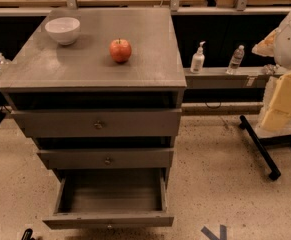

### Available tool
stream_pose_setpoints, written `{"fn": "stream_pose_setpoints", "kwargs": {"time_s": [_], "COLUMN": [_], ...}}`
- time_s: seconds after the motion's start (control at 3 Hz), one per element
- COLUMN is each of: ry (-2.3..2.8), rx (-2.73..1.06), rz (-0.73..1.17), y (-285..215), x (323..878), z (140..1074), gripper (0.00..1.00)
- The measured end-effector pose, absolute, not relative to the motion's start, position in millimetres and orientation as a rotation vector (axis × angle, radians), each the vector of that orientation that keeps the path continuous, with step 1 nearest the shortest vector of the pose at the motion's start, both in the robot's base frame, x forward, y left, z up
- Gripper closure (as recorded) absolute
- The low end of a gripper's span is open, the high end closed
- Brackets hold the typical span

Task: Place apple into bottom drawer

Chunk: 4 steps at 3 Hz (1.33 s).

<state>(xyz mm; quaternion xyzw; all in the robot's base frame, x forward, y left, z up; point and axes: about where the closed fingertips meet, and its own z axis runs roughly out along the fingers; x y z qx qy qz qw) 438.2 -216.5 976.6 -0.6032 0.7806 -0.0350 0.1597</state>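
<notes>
Camera view: small round red apple (120, 50), centre of grey cabinet top (145, 29): firm, slick, rolls; you pinch widest girth. End effector at right edge of view, open.

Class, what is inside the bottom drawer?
The bottom drawer shows only bare grey floor; its rear is hidden under the middle drawer. The apple sits atop the cabinet. Open gripper in view at right.

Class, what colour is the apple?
Apple: red with orange-yellow patches, camera view. Hand is the cream shape at the right edge.
</notes>
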Motion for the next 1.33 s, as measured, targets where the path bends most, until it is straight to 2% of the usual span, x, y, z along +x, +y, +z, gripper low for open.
{"fn": "stream_pose_setpoints", "kwargs": {"time_s": [0.33,0.67,1.0,1.33], "ry": [2.226,2.208,2.217,2.207], "rx": [-1.724,-1.781,-1.851,-1.891], "rz": [-0.102,-0.13,-0.175,-0.203], "y": [-215.8,-202.7,-183.2,-148.5], "x": [439.3,465.7,517.7,597.8], "z": [977.5,975.9,967.8,958.5], "gripper": [0.0,0.0,0.0,0.0]}}
